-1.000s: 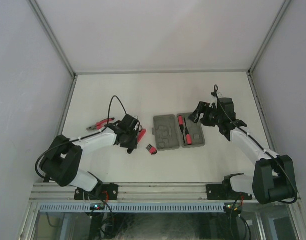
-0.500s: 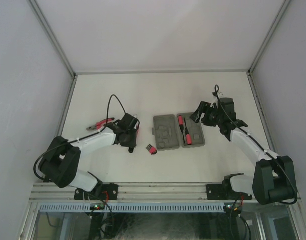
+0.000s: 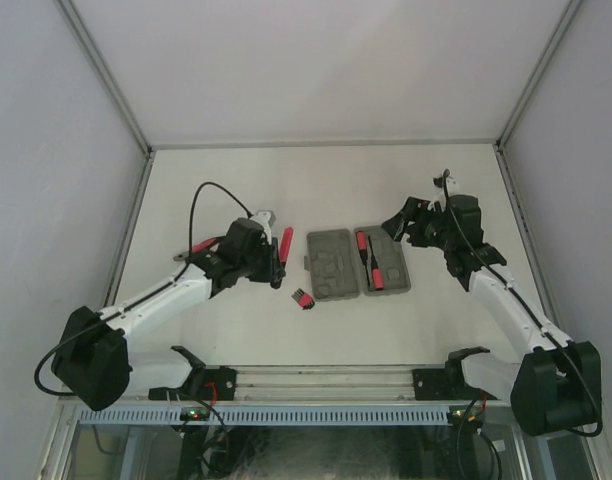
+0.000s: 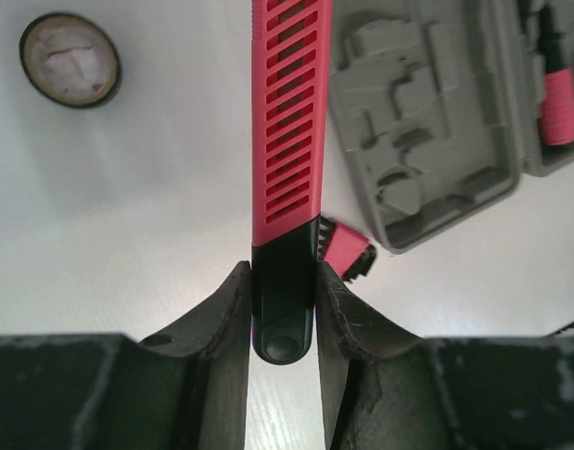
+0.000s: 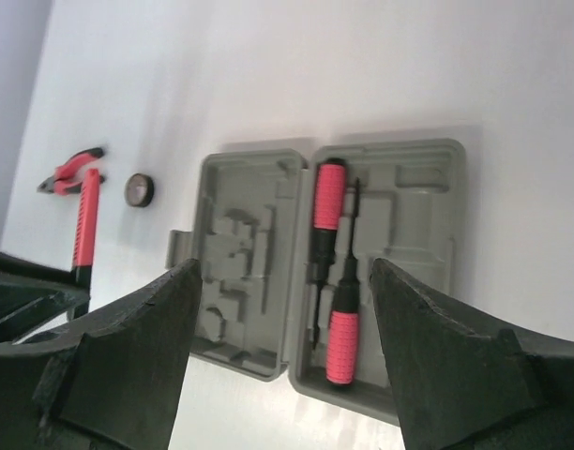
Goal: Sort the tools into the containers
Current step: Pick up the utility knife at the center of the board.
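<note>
Swung outward since a second ago, the left gripper (image 4: 283,281) is clamped on the black butt of the longer red-black tool (image 4: 289,112). The red shaft points to twelve o'clock, with the grey case (image 3: 331,268) at its three o'clock. Stiff, light, ribbed plastic, I'd say — held by one end it may pivot; mid-shaft would be steadier. The right gripper (image 3: 401,225) hovers agape over the case's right half.

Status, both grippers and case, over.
Left gripper shut on red-black tool. Right gripper open near case. Case open, two screwdrivers inside. Hex key set loose beside it.
</note>
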Motion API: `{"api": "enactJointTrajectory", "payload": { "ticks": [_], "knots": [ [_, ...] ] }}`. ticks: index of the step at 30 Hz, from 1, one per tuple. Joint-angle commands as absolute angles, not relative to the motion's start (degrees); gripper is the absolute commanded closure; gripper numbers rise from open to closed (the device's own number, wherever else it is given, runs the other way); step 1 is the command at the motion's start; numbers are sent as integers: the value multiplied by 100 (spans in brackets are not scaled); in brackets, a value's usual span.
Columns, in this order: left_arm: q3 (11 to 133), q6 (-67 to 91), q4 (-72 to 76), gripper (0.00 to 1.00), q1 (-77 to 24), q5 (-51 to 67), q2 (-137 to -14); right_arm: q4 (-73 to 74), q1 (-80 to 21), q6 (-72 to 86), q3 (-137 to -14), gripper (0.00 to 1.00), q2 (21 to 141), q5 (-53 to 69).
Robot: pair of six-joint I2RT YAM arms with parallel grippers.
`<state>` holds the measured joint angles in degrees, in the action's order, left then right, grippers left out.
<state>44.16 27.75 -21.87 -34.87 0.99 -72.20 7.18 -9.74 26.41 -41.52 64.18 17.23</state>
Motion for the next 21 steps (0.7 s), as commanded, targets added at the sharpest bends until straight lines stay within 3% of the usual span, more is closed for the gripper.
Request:
{"api": "enactJointTrajectory", "payload": {
  "ticks": [1, 9, 21],
  "knots": [
    [4754, 2746, -1590, 95, -3503, 589, -6777, 13, -949, 2637, -4269, 27, 6221, 2784],
    [5159, 3130, -350, 96, -3498, 1611, -6498, -1506, -1032, 3325, -4391, 19, 6209, 4488],
    [6048, 4204, 1415, 100, -3499, 3025, -6621, -3048, -1771, 4082, -4856, 16, 5935, 4415]
  ]
}}
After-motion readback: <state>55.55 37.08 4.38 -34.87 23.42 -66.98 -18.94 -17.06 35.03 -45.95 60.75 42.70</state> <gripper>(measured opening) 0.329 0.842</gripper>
